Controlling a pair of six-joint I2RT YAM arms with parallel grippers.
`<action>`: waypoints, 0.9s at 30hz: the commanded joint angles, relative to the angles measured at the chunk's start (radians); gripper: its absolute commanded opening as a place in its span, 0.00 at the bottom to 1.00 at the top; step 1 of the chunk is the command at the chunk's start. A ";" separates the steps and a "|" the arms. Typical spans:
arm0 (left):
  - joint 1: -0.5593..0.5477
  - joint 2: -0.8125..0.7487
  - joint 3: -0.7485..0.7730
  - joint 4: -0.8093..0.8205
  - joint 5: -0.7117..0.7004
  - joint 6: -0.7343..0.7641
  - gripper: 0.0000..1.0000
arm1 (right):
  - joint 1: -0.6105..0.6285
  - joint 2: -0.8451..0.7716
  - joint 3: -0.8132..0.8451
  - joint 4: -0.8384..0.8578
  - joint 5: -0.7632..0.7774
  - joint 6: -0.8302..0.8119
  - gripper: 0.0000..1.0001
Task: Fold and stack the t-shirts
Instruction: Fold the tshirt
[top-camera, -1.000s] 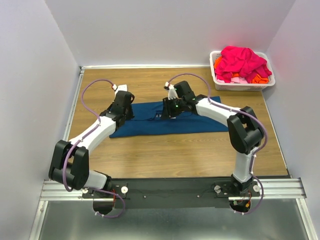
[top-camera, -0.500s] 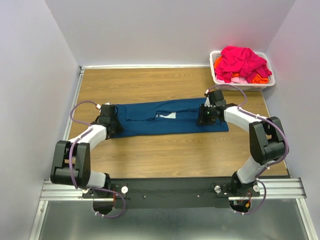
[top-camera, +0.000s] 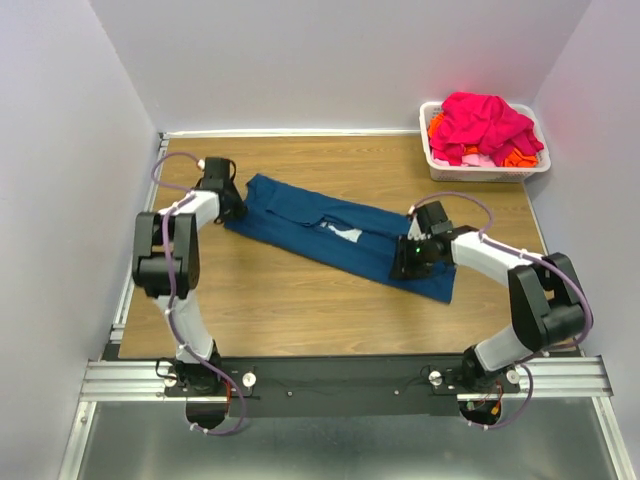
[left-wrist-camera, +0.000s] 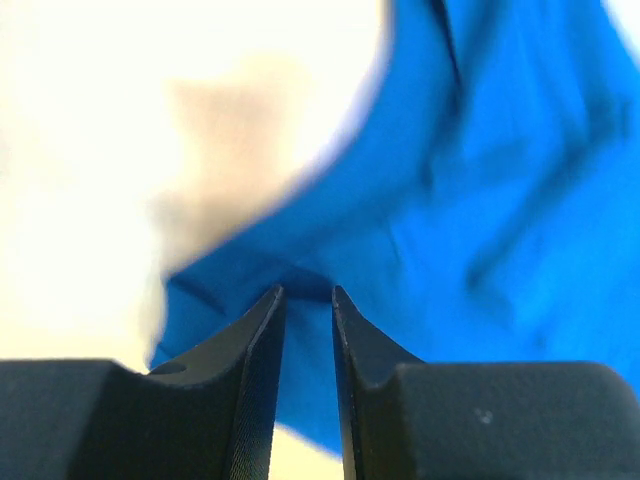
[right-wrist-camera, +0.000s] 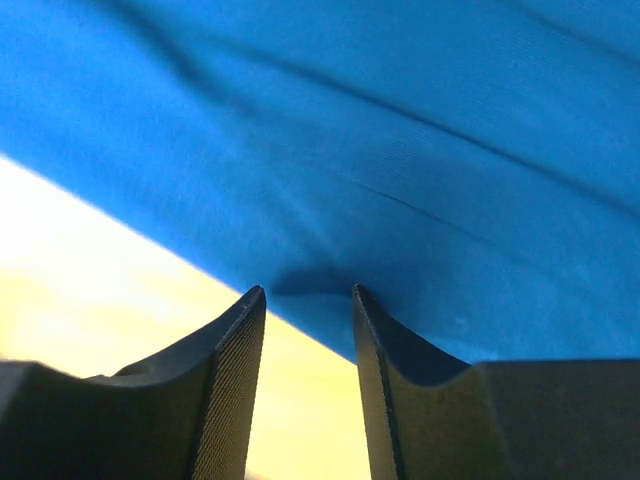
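Swung askew since a second ago, the t-shirt (top-camera: 300, 222) lies flat between my hands, being slid and turned on the table: left gripper (left-wrist-camera: 305, 292) presses on its left end, fingers slightly apart; right gripper (right-wrist-camera: 308, 292) straddles the hem, grip unclear.

Up close we've basically got a wall of blue t-shirt (right-wrist-camera: 400, 120) filling the top and right, with a few soft creases running diagonally across it. Its edge slants down from the left, and below that it's just washed-out yellowish tabletop (right-wrist-camera: 90, 270). The right pincer (right-wrist-camera: 307, 290) pokes up from the bottom, its two dark fingers (right-wrist-camera: 225, 400) standing apart, ribbed on the inner faces. The shirt's edge crosses right at the tips, with a small shadow there. Whether they touch it, we can't tell.
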 joint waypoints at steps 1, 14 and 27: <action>0.014 0.165 0.268 -0.113 -0.068 0.081 0.34 | 0.133 -0.036 -0.065 -0.228 -0.062 0.040 0.49; 0.008 -0.219 0.194 -0.003 -0.114 0.127 0.38 | 0.250 0.059 0.457 -0.253 -0.314 -0.092 0.54; 0.008 -0.977 -0.392 0.066 0.099 0.124 0.70 | 0.338 0.833 1.324 -0.165 -0.648 -0.106 0.54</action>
